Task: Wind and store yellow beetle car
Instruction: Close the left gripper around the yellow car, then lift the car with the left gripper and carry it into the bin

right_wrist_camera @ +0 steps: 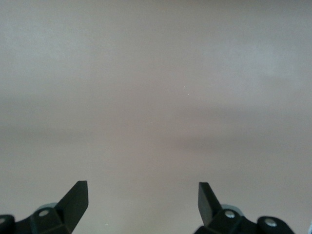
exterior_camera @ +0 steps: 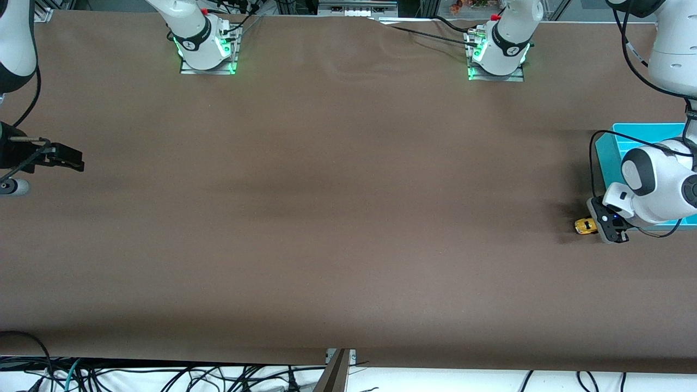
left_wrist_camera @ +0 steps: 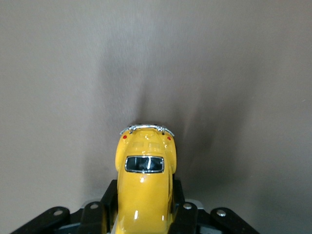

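The yellow beetle car rests on the brown table at the left arm's end, just beside the teal bin. My left gripper is down at the table and shut on the car. In the left wrist view the yellow beetle car sits between the black fingers, which press on both its sides; its rear window and chrome bumper point away from the wrist. My right gripper waits high above the right arm's end of the table, open, and the right wrist view shows its fingertips wide apart over bare table.
A teal bin stands at the left arm's end of the table, partly covered by the left arm. The brown table mat stretches between the two arms. Cables hang below the table's front edge.
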